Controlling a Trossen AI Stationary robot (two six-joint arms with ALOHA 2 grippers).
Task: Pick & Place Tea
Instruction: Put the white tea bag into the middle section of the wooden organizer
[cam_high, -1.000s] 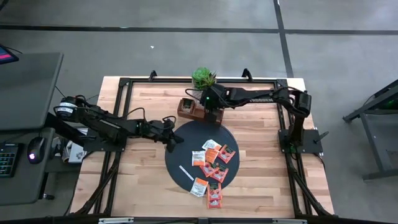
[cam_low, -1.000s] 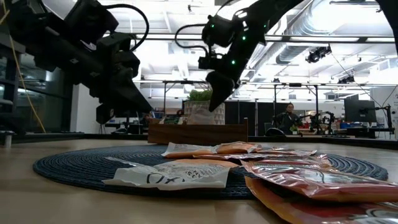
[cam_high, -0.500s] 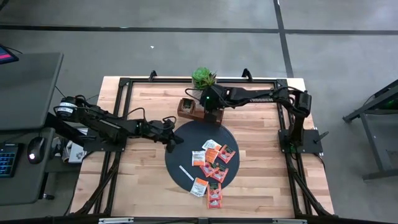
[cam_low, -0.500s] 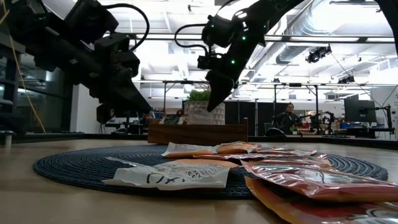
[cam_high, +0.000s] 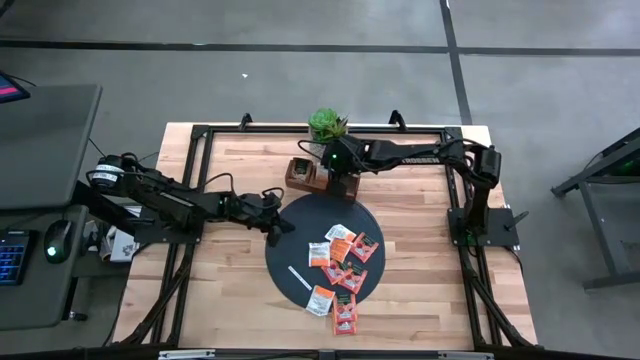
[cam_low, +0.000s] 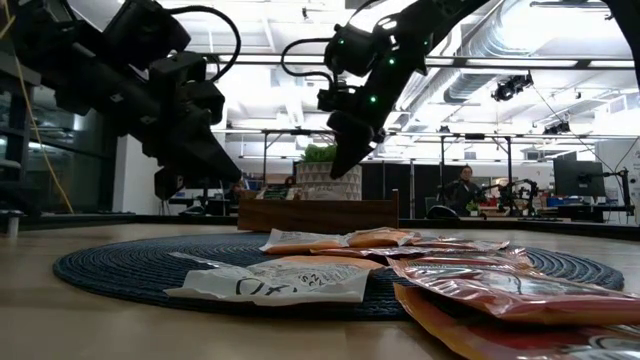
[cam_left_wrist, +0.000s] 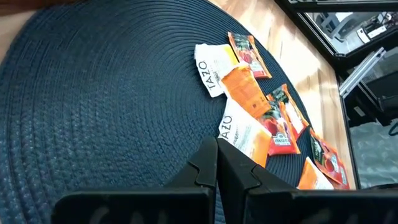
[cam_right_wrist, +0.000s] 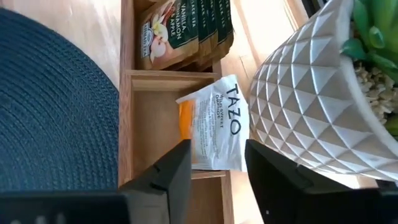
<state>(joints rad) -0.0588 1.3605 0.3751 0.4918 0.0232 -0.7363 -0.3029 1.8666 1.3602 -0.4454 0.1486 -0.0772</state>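
Several tea sachets (cam_high: 340, 262), orange-red, tan and white, lie loose on the right half of the dark round mat (cam_high: 300, 215). My right gripper (cam_right_wrist: 214, 168) stands open above the wooden tray (cam_high: 303, 176) at the mat's far edge. Beyond its fingers, a white and orange sachet (cam_right_wrist: 214, 124) lies in a tray compartment, one edge up on the tray's wall beside the pot. Dark green and brown sachets (cam_right_wrist: 180, 31) stand in the compartment next to it. My left gripper (cam_left_wrist: 217, 165) hovers shut over the mat's left part (cam_high: 276, 228), holding nothing.
A white faceted pot (cam_right_wrist: 311, 93) with a green plant (cam_high: 326, 124) stands right behind the tray. A thin white strip (cam_high: 299, 278) lies on the mat's near left. Black frame rails (cam_high: 200, 140) run along the table's edges. Bare wood shows on either side of the mat.
My right gripper has let go of the white sachet. In the low view the sachet hung under its fingers a second ago and has since dropped behind the tray's wall. The gripper has stayed over the tray.
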